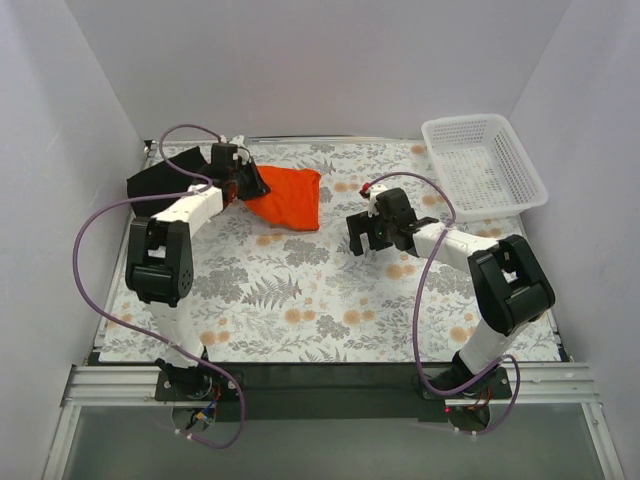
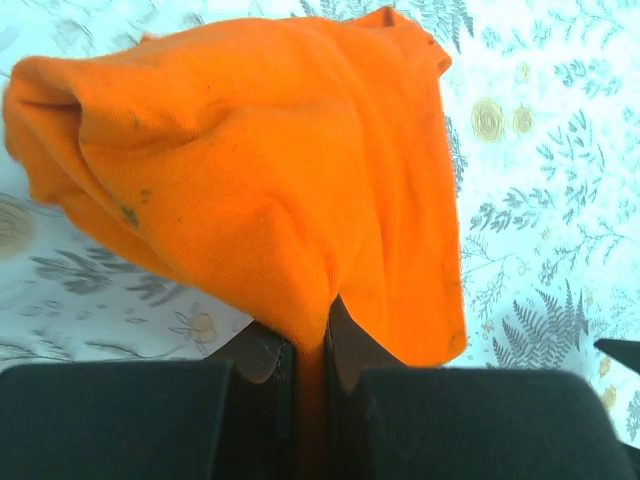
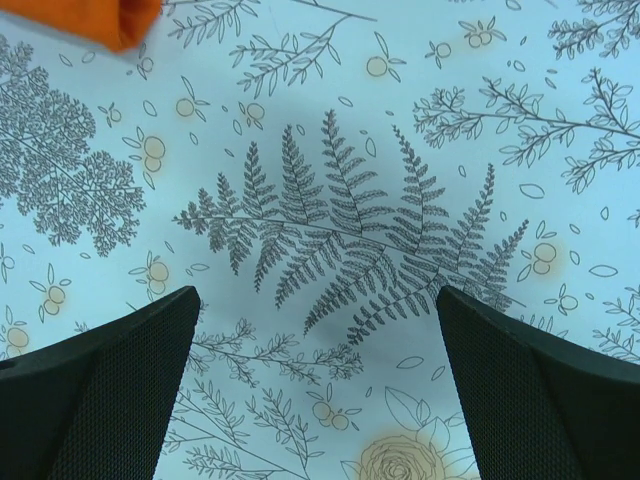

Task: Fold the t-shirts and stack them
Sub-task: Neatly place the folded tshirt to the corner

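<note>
The orange t-shirt (image 1: 288,198) lies bunched at the back left of the flowered table, and my left gripper (image 1: 243,186) is shut on its left edge. In the left wrist view the orange t-shirt (image 2: 270,170) hangs from the pinched fold between the jaws of my left gripper (image 2: 310,345). A black t-shirt (image 1: 165,176) lies behind the left arm at the far left. My right gripper (image 1: 368,238) hovers open over bare tablecloth at centre right. In its wrist view my right gripper (image 3: 318,330) holds nothing, and a corner of the orange t-shirt (image 3: 100,20) shows at top left.
A white mesh basket (image 1: 484,160) stands at the back right corner. White walls close in the table (image 1: 330,300) on three sides. Purple cables loop from both arms.
</note>
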`<act>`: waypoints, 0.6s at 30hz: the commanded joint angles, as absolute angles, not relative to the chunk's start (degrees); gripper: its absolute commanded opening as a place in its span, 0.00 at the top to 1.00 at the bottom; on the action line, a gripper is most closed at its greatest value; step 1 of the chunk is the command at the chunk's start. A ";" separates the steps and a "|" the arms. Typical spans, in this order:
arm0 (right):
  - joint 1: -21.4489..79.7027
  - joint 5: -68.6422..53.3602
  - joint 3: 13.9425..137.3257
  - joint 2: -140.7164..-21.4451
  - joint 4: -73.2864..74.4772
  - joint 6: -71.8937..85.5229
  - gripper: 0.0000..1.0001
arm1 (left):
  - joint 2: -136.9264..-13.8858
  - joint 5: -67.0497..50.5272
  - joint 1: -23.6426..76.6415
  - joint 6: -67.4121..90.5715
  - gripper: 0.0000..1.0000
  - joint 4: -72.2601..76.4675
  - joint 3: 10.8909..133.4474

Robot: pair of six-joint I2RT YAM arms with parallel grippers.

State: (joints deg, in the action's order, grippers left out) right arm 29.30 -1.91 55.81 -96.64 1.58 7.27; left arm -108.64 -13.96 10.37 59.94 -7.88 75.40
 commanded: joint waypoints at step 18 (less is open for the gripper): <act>29.44 -3.95 54.14 -92.37 0.53 6.68 0.06 | -122.95 -25.74 -6.49 50.45 1.00 -27.94 119.32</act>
State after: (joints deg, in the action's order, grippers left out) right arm 29.30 -3.20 54.48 -95.26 1.58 7.22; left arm -122.48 -20.60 -2.55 51.20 -24.53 112.51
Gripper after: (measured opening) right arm 0.941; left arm 0.076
